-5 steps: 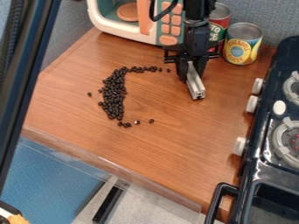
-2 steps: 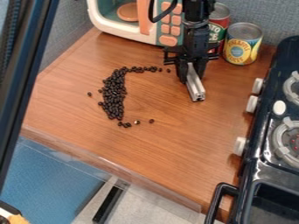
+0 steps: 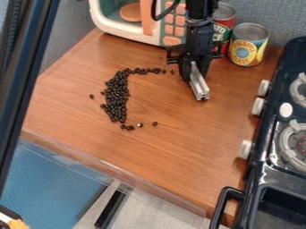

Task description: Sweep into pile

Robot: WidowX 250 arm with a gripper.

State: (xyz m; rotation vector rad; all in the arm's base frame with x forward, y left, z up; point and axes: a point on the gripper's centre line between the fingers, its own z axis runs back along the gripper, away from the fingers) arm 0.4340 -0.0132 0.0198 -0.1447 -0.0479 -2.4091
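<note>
Wooden counter (image 3: pixel 161 152) bears beans (image 3: pixel 116 96) left of the gripper (image 3: pixel 196 71), which grips a metal bar (image 3: pixel 199 85), with a toy microwave (image 3: pixel 122 29) behind the beans and a stove (image 3: pixel 269 156) to their right.

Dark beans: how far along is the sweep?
Looks done: most beans lie in one elongated cluster. In hand: the gripper holds a silver bar, clear of them. Left: probably the thin trail off the cluster's top, plus strays below and left of it; the cluster could likely be rounder too.
</note>
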